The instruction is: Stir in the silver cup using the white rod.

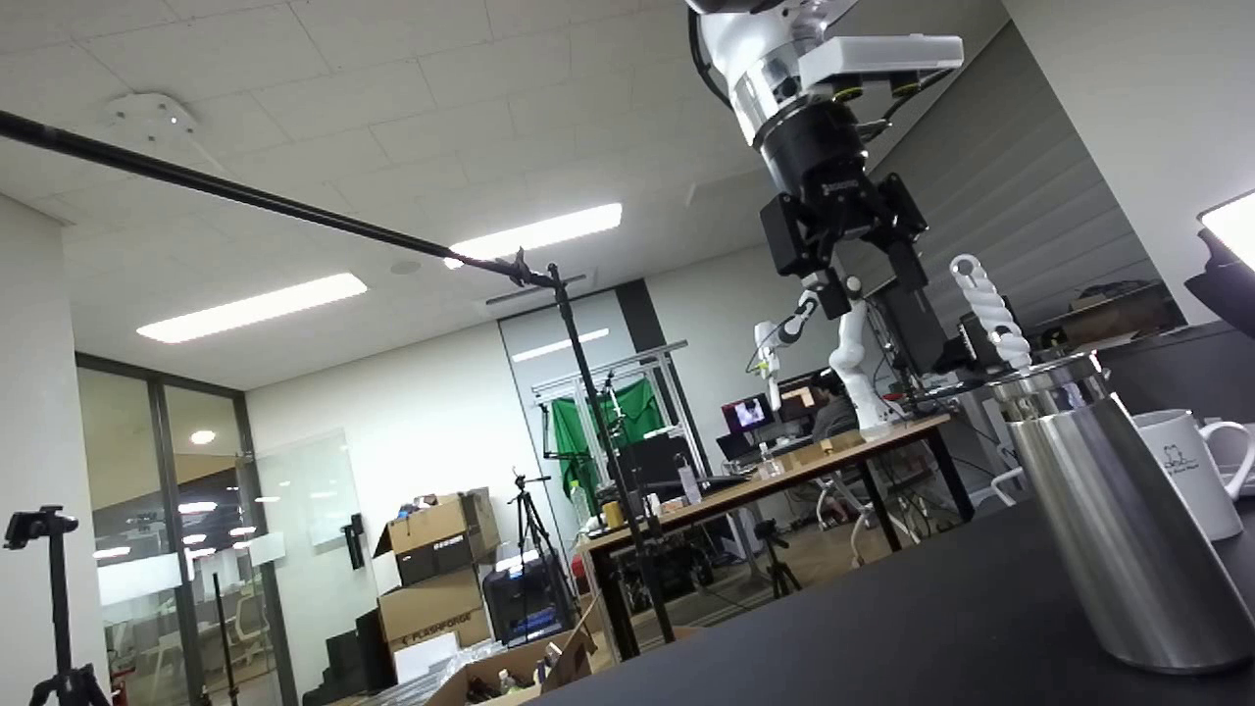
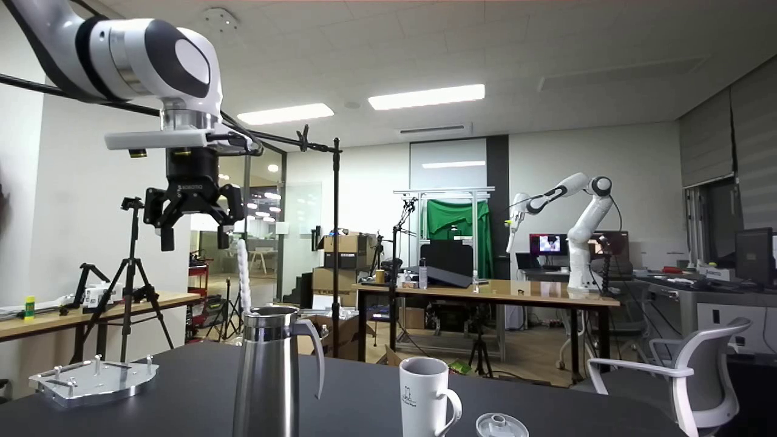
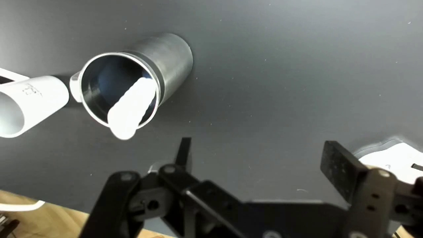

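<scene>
Well to the left of the silver cup [image 2: 267,373], a silver plate [image 2: 100,385] is lying on the dark counter [image 2: 355,382]. Between the two, higher than the cup's mouth, the end effector [image 2: 195,239] is hanging with its fingers [image 2: 167,239] spread and holding nothing. The white rod [image 2: 244,276] is standing in the cup, poking out at the mouth's left and tipping slightly that way; in the wrist view it's falling outside the fingers' gap. Right of the cup, from where I'm standing, a white mug [image 2: 419,397] is resting, with what's looking like a round lid [image 2: 501,426] lying farther right. I'm judging the step in hand to be taking the rod; nothing is stirring yet. Doing it well is probably going to mean sliding toward the cup until the rod is sitting centred between the fingers, then lowering straight and closing above the rim, catching no metal. Afterwards, small slow circles, keeping off the wall, should be sparing that tall cup any rocking.
</scene>
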Robot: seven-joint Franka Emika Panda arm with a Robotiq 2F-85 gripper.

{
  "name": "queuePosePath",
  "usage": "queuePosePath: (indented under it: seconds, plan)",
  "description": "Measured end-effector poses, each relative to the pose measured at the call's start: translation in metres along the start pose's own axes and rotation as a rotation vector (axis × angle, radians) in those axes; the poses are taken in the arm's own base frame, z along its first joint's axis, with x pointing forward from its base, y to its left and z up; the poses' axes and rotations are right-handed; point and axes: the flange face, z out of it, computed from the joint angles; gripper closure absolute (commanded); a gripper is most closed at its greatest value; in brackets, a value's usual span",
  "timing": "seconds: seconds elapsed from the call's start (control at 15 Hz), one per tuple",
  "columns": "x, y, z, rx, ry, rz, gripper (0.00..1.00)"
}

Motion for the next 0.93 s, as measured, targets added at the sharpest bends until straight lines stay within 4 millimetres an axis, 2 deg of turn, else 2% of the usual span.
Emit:
queuePosePath:
  seconds: [0.27, 0.47, 0.73, 0.93]
  plan:
    - [0.008, 0.010, -0.011, -0.058, 0.033, -0.019, 0.00]
    - [0.006, 0.032, -0.014, -0.095, -0.004, 0.014, 0.00]
    - [-0.001, 0.060, -0.013, -0.135, -0.081, 0.063, 0.00]
    - [-0.006, 0.068, -0.007, -0.142, -0.128, 0.078, 0.00]
